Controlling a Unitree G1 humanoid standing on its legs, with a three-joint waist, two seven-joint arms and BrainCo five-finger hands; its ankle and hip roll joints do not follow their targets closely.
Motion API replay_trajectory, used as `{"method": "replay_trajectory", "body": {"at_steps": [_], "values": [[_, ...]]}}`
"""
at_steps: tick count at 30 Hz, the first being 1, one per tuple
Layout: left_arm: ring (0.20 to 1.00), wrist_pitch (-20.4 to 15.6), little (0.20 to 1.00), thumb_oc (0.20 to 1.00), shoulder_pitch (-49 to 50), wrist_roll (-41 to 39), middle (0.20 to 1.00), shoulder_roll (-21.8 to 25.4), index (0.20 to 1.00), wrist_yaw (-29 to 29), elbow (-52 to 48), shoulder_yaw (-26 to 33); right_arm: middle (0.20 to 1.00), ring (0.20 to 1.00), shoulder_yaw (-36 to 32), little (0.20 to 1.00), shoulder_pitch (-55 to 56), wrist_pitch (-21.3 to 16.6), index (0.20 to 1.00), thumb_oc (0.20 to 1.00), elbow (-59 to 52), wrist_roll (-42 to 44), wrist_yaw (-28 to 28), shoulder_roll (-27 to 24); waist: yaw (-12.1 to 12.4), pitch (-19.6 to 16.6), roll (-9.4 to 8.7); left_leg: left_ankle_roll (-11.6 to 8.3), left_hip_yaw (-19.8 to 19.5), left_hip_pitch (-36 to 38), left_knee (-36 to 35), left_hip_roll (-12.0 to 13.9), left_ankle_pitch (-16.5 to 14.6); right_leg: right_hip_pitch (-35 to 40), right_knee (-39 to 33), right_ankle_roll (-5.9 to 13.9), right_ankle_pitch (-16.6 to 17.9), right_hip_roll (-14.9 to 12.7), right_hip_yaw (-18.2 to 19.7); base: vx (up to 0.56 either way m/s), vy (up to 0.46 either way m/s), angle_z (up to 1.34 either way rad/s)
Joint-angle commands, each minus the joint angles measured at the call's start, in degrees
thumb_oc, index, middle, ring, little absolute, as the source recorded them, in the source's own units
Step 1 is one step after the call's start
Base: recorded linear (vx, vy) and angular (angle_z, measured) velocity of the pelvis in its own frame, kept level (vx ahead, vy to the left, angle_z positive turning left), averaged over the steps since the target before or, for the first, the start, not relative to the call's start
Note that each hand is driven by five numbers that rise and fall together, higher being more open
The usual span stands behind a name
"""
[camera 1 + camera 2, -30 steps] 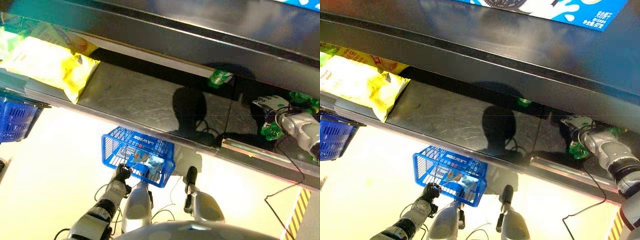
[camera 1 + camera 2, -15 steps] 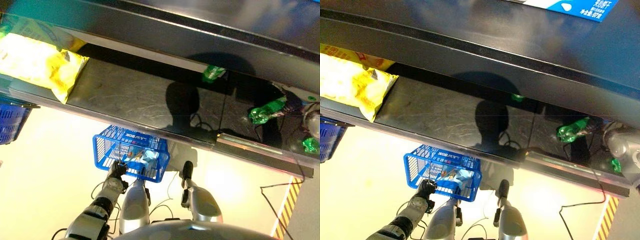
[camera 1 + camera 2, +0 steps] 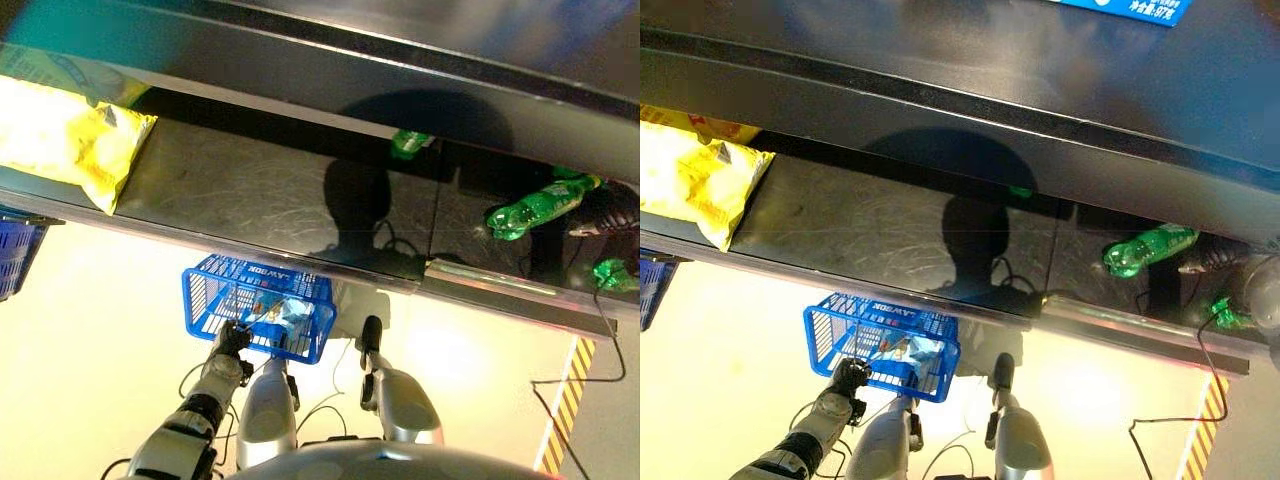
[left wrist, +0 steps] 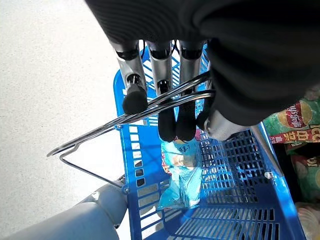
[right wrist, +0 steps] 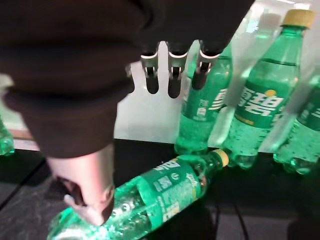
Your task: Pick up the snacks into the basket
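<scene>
My left hand hangs low in front of me, fingers curled round the wire handles of a blue basket. A light blue snack bag lies inside it. A big yellow snack bag rests at the left end of the dark shelf. My right hand is at the shelf's right end, open and holding nothing. Just under its thumb a green bottle lies on its side.
Several green bottles stand upright behind the fallen one, and another green one sits at the shelf's back. A second blue basket hangs at the left edge. Snack bags lie beside the held basket. An upper shelf overhangs.
The camera has shifted. My right hand has risen; the green bottle still lies on the shelf. The left hand keeps hold of the basket.
</scene>
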Motion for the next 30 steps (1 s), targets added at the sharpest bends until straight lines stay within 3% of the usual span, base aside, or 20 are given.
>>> {"method": "replay_trajectory", "body": {"at_steps": [1,9,16,30], "values": [[0.200,0.8,0.200,0.200,1.7,2.9,0.200,2.0,0.200,0.7,2.0,-2.4,1.000,1.000,4.1,1.000,-5.3,1.6,1.000,1.000,2.1,-3.9,-2.4,-2.1,1.3,-2.8,-3.37,-0.82,1.8,0.7,-0.1,0.2,-2.0,-4.5,2.0,4.72,1.5,-2.0,2.4,-0.02,-0.016,-0.06],[0.200,0.7,0.200,0.200,0.1,2.5,0.200,2.1,0.200,2.0,0.6,-5.2,1.000,1.000,21.7,1.000,-19.7,2.9,1.000,1.000,15.6,-10.2,-3.0,-0.7,3.1,-0.6,-3.19,-0.83,0.7,-1.9,-0.1,-0.3,-0.8,-6.3,2.1,4.71,2.2,-2.2,1.7,-0.02,-0.010,-0.02],[0.200,0.8,0.200,0.200,-0.9,1.7,0.200,2.0,0.200,3.3,-0.8,-5.9,1.000,1.000,25.5,1.000,-24.2,4.7,1.000,1.000,21.1,-10.7,-4.7,2.7,4.0,2.0,-3.15,-0.79,0.0,-4.1,-0.1,-0.4,0.3,-7.9,2.2,4.61,2.8,-2.3,1.1,-0.03,-0.009,0.06],[0.200,0.7,0.200,0.200,-1.1,1.5,0.200,1.4,0.200,4.4,-3.6,-6.4,1.000,1.000,27.8,1.000,-26.8,5.6,1.000,1.000,21.7,-13.1,-6.4,6.9,4.7,3.3,-2.42,-0.84,-0.7,-5.5,-0.1,-0.9,0.5,-8.8,1.7,4.62,3.6,-2.7,0.9,-0.01,0.002,0.04]]}}
